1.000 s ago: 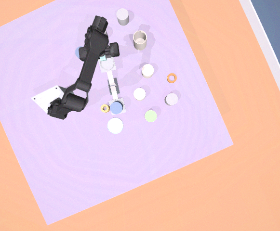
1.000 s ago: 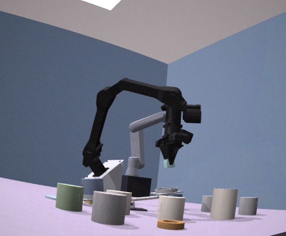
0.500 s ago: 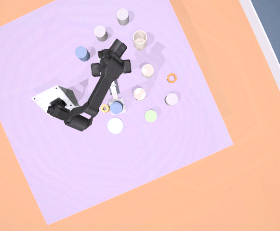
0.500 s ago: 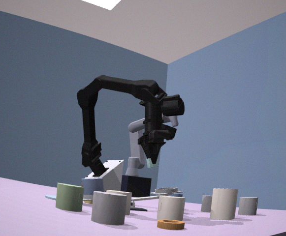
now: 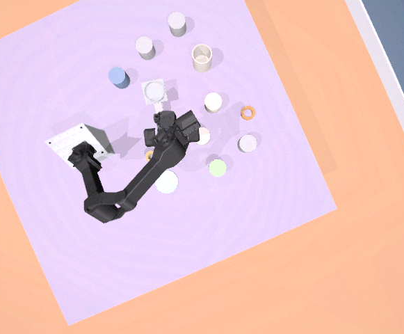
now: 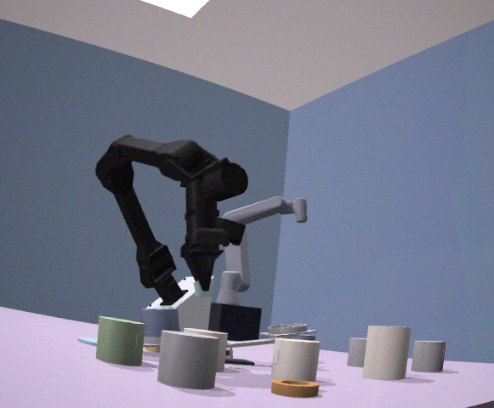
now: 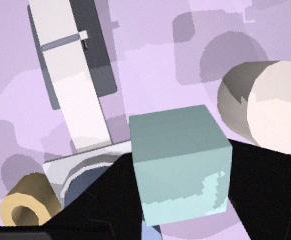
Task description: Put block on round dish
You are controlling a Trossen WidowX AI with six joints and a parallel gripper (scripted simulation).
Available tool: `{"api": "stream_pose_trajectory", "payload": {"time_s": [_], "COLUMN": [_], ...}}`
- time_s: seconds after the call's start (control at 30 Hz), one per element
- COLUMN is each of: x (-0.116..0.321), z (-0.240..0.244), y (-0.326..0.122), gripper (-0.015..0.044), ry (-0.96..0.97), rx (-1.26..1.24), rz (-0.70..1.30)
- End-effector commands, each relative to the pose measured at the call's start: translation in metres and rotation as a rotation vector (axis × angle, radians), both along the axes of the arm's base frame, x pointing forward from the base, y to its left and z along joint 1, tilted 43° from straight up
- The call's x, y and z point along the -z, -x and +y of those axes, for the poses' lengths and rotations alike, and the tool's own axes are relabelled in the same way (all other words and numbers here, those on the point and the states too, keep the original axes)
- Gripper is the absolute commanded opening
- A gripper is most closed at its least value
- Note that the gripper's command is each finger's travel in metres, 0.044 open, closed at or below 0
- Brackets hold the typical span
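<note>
My gripper [image 6: 204, 286] [image 7: 174, 156] is shut on a teal block [image 6: 198, 291] [image 7: 182, 172], held high above the table; in the top view the arm hides the fingertips and block. Below is the balance beam [image 5: 158, 107] [image 7: 70, 75]. Its one pan [image 5: 154, 91] [image 6: 286, 329] is empty. A blue cup [image 6: 160, 324] [image 7: 87, 189] stands on the other pan, hidden by the arm in the top view. The other blue cup [image 5: 118, 76] stands on the table beside the empty pan. The round pale-blue dish [image 5: 166, 181] [image 6: 87, 340] is empty.
A yellow ring [image 5: 147, 156] [image 7: 10, 207] is near the cup-bearing pan. A whitish cylinder [image 5: 204, 136] [image 7: 280, 107], a cream one [image 5: 213, 101] [image 6: 295, 359], a green one [image 5: 217, 168] [image 6: 119, 340], grey ones [image 5: 247, 143] [image 6: 188, 359], a tall cup [image 5: 202, 65] [image 6: 386, 351] and an orange ring [image 6: 294, 390] stand around.
</note>
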State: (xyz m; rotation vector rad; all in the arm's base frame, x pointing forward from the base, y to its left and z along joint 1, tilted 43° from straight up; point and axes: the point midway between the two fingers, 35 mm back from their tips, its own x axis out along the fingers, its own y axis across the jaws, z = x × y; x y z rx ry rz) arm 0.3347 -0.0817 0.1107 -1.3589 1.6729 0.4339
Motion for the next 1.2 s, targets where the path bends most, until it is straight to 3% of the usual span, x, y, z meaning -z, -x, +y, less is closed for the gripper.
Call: {"api": "stream_pose_trajectory", "payload": {"time_s": [0.0,0.7,1.17], "x": [-0.011,-0.052,-0.023], "z": [-0.023,-0.128,-0.157], "y": [0.014,0.140,0.144], "gripper": [0.0000,0.0000,0.0000], "ry": [0.011,0.134,0.138], "rx": [-0.009,0.032,0.033], "rz": [-0.007,0.079,0.081]}}
